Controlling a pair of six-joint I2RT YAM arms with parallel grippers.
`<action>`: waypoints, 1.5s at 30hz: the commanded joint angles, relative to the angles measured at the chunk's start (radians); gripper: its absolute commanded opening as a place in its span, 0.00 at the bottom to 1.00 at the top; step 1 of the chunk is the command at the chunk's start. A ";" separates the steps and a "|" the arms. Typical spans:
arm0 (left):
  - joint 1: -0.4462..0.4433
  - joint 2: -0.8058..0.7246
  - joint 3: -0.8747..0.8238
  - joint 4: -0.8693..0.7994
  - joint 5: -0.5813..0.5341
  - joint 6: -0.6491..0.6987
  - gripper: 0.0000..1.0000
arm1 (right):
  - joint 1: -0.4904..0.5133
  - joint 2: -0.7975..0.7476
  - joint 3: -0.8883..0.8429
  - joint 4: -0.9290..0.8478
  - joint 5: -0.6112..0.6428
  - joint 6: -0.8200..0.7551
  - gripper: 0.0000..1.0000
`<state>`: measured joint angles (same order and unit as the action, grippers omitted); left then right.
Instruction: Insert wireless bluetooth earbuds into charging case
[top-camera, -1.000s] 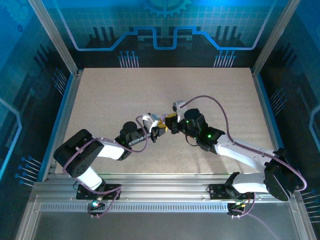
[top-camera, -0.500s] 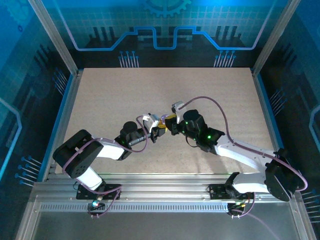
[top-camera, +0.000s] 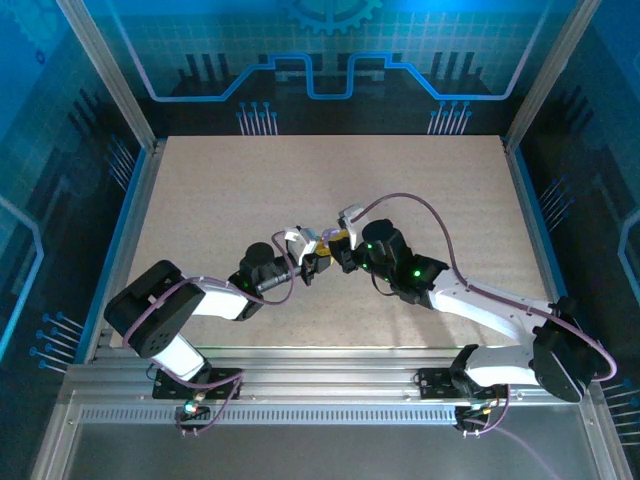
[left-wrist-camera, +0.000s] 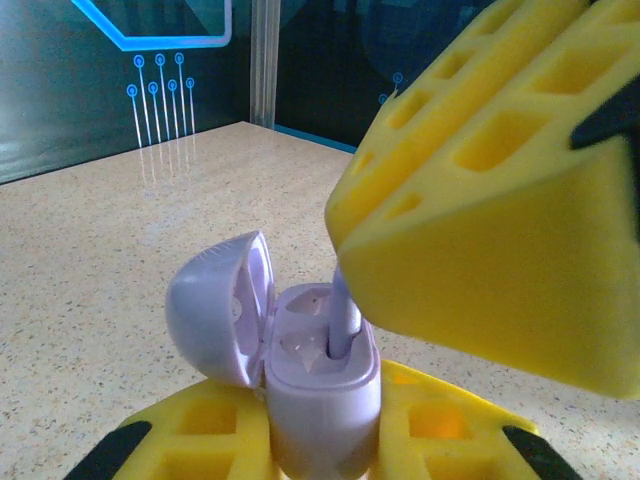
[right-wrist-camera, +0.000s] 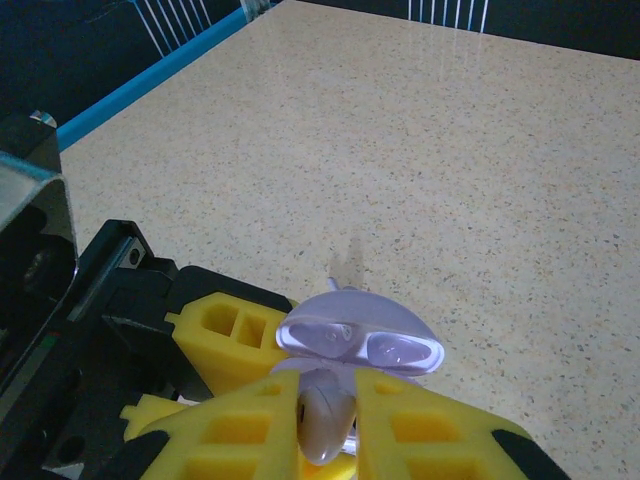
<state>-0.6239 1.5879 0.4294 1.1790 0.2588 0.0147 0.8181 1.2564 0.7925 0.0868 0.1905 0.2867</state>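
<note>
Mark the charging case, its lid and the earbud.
charging case (left-wrist-camera: 322, 405): left wrist view, front of its base.
lid (left-wrist-camera: 207, 310): left wrist view, outer shell.
earbud (left-wrist-camera: 346, 312): left wrist view, its stem.

The right fingers (right-wrist-camera: 440, 445) have edged slightly leftward with their wrist, drawing closer to the left fingers (left-wrist-camera: 440, 430).

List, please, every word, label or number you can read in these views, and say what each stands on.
None can be read.
The charging case, the earbud and the table bear no print.
The back wall shows only line art and a gear outline, no letters.
</note>
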 joint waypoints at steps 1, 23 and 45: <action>-0.005 -0.046 0.021 0.072 0.016 0.034 0.16 | 0.010 0.011 0.001 -0.058 0.007 -0.003 0.19; -0.005 -0.089 -0.001 0.035 0.006 0.063 0.16 | -0.070 -0.041 -0.048 0.103 -0.230 0.134 0.39; -0.004 -0.106 0.002 0.004 0.008 0.112 0.16 | -0.272 -0.184 -0.052 -0.019 -0.591 0.368 0.49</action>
<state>-0.6243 1.5162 0.4278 1.1564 0.2508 0.0898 0.5640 1.0801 0.6956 0.1478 -0.3283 0.6067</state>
